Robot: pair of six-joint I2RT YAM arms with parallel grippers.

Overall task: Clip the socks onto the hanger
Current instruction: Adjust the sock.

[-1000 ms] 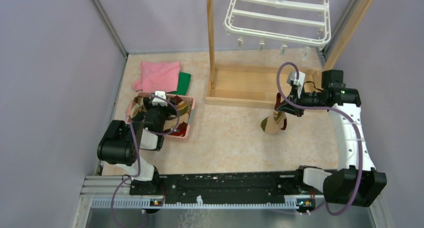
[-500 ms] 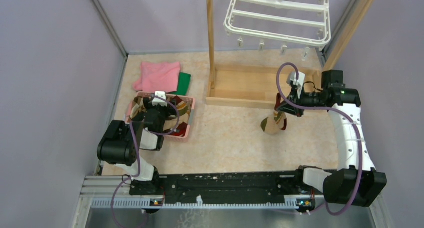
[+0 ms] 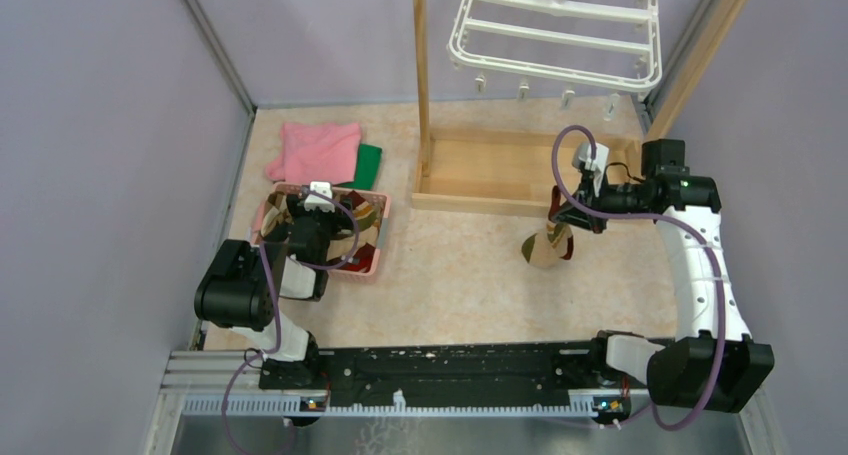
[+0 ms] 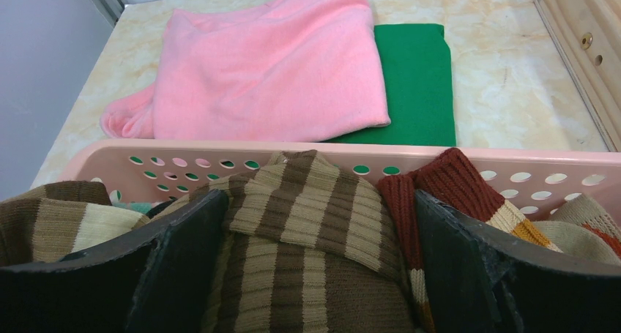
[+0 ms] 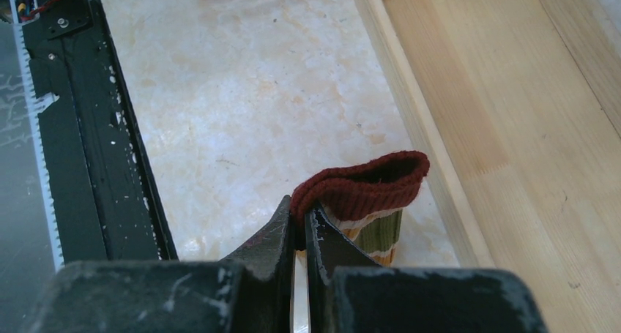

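My right gripper is shut on the dark red cuff of a red/green/tan banded sock. That sock hangs from the gripper above the floor, in front of the wooden base. The white hanger with small clips on its edge hangs at the top, above and behind the sock. My left gripper is open, down in the pink basket, its fingers either side of a brown-and-cream striped sock. A red-cuffed sock lies beside its right finger.
The pink basket with several socks sits at the left. A pink cloth and a green cloth lie behind it. A wooden post frame and its base tray stand mid-back. Purple walls close both sides.
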